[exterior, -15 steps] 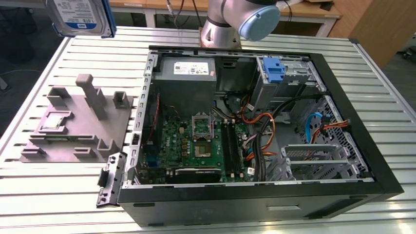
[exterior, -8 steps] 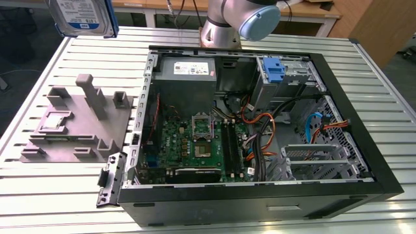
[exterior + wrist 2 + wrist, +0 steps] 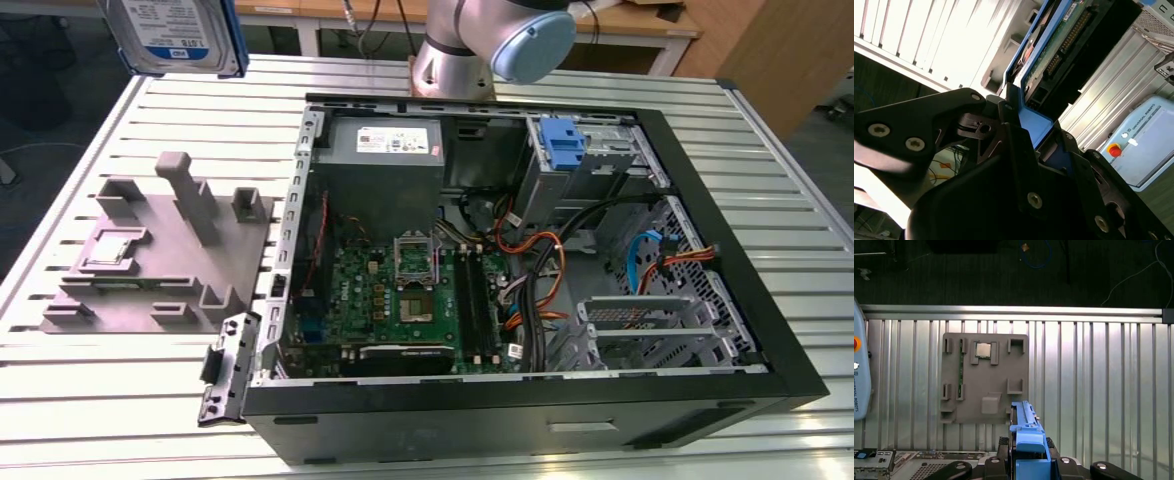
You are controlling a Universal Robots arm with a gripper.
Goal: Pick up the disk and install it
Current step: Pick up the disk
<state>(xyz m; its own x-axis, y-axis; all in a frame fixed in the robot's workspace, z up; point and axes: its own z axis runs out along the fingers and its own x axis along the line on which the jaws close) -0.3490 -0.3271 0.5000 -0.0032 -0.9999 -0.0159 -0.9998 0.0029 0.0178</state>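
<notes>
The disk (image 3: pixel 174 35) hangs high above the slatted table at the exterior view's far left, its white label with a blue band facing the camera and a blue bracket along its edge. In the first wrist view the disk's blue bracket edge (image 3: pixel 1026 427) stands between the black fingers of my gripper (image 3: pixel 1027 446), which is shut on it. In the second wrist view the gripper (image 3: pixel 1021 122) clamps the blue bracket, and the disk's green circuit-board side (image 3: pixel 1064 35) shows beyond it. Directly below the held disk lies the grey fixture plate (image 3: pixel 985 377).
An open computer case (image 3: pixel 507 410) lies on the table with motherboard, cables and a power supply (image 3: pixel 387 140) inside. A blue bracket (image 3: pixel 567 145) sits in its far bay, a metal drive cage (image 3: pixel 654 330) nearer. The grey fixture plate (image 3: pixel 160 250) lies beside the case. The arm's base (image 3: pixel 454 60) stands behind the case.
</notes>
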